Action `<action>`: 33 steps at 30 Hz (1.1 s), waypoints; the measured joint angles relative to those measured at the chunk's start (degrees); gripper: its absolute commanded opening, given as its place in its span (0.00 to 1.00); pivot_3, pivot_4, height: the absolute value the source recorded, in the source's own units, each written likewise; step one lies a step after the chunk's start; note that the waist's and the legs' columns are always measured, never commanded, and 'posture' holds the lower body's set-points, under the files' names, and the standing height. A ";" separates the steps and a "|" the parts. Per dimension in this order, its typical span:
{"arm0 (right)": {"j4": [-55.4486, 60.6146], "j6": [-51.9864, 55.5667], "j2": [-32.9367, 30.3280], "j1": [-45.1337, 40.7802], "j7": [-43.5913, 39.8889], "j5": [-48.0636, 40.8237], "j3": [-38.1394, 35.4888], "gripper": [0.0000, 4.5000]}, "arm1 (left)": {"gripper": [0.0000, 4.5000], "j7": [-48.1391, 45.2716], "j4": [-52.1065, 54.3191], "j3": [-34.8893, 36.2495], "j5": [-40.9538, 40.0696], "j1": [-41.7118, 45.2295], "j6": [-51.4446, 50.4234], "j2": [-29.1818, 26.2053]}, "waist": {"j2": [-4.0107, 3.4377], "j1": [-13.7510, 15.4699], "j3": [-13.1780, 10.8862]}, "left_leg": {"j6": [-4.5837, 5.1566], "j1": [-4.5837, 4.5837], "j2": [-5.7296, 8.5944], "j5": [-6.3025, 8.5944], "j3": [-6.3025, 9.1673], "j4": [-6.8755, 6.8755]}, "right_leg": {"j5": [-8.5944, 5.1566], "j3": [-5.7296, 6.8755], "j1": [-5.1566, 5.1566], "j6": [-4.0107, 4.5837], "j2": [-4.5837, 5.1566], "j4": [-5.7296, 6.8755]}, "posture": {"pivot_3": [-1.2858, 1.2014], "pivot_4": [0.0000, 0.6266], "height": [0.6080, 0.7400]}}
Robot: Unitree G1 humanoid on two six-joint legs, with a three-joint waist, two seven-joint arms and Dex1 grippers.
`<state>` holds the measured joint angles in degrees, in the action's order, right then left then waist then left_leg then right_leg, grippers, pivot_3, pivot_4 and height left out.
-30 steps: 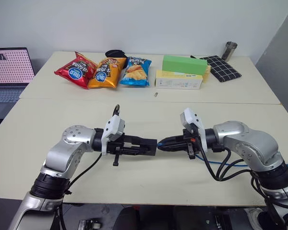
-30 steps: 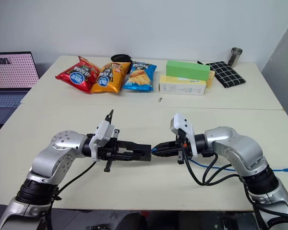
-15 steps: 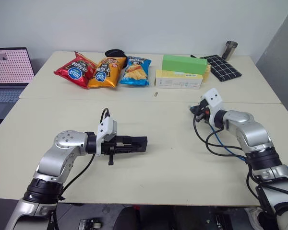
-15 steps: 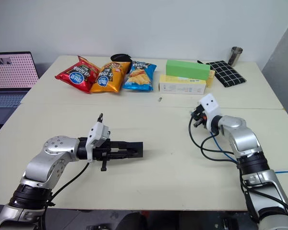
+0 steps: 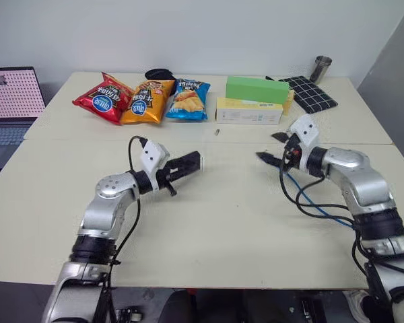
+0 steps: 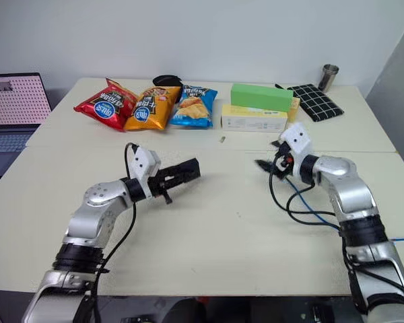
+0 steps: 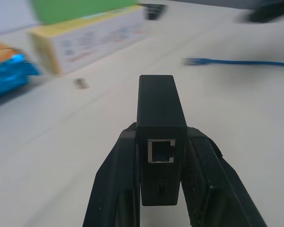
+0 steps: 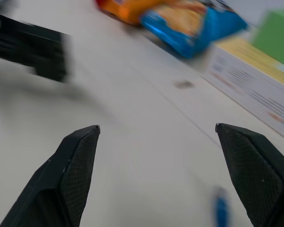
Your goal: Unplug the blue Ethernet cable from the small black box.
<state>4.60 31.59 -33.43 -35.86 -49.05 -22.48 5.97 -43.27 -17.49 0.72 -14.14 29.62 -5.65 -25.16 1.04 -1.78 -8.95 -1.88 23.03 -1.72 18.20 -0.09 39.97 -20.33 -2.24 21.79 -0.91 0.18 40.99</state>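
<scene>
box: small black box (image 7: 161, 137) clamped in left gripper (image 5: 185, 163) jaws, port empty
cable: blue Ethernet cable (image 7: 236, 62) lies free on desk (image 5: 215, 222), nearer right gripper (image 5: 273, 149), jaws apart

Before me two cream tables (image 5: 209, 222) stand pushed edge to edge against a plain pale wall (image 5: 188, 33), a grey panel (image 5: 394, 74) rising on my right and a lower desk (image 5: 0, 155) on my left.

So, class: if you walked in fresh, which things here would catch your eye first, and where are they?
The three bright crisp bags, red, orange and blue, lie in a row at the table's far left. Nearer, the left gripper is shut on the small flat matte black box, its port empty. The right gripper is open, with the thin bright blue Ethernet cable on the table.
</scene>
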 measured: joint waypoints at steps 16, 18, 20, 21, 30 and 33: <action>9.79 9.15 3.32 0.53 3.65 -3.00 2.26 0.90 | 0.50 12.34 -16.35 4.54 3.30 1.29 10.06 5.37 | 0.03 0.02 0.02 | -0.01 -0.01 0.03 0.00 0.03 0.01 | 0.00 0.03 0.00 0.00 0.05 0.01 | 0.52 0.24 1.00; 10.07 9.31 3.32 0.61 4.13 -2.98 2.26 0.90 | 0.61 12.08 -15.70 4.56 3.19 0.19 9.80 5.32 | 0.03 0.01 0.02 | -0.01 -0.01 0.03 0.00 0.02 0.01 | 0.00 0.04 0.00 0.00 0.05 0.01 | 0.52 0.24 1.00; 10.33 9.61 3.33 0.71 4.27 -2.98 2.26 0.90 | 0.70 11.63 -14.53 4.57 3.07 -0.94 9.42 5.23 | 0.03 0.00 0.02 | -0.01 -0.01 0.03 0.00 0.03 0.01 | 0.00 0.04 0.00 0.00 0.05 0.01 | 0.52 0.24 1.00; 10.38 9.71 3.34 0.73 4.32 -2.98 2.26 0.90 | 0.71 11.54 -14.24 4.57 3.02 -1.13 9.29 5.20 | 0.03 0.00 0.02 | -0.01 -0.01 0.03 0.00 0.04 0.01 | 0.00 0.04 0.00 0.00 0.05 0.01 | 0.52 0.24 1.00; 12.72 11.65 2.78 5.05 6.75 -3.42 1.29 0.90 | 0.77 9.89 8.57 4.29 2.80 -14.52 -4.53 -2.02 | 0.05 -0.01 0.04 | -0.01 -0.02 0.03 0.00 0.13 -0.04 | 0.00 0.04 0.00 0.00 0.05 0.02 | 0.52 0.24 1.00; 13.62 11.49 -0.21 7.04 6.46 -3.50 -1.27 0.90 | 0.77 7.33 14.98 4.21 2.74 -16.68 -8.78 -7.12 | 0.05 0.27 0.04 | 0.01 -0.03 0.09 0.00 0.15 -0.01 | 0.00 0.03 -0.09 0.00 0.08 -0.04 | 0.52 0.24 1.00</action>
<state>18.22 43.08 -33.64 -28.82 -42.59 -25.99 4.70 -35.94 -2.51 4.93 -11.40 12.94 -14.42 -32.28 1.09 -1.51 -8.92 -1.87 23.00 -1.63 18.21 0.06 39.96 -20.33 -2.21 21.70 -0.91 0.26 40.95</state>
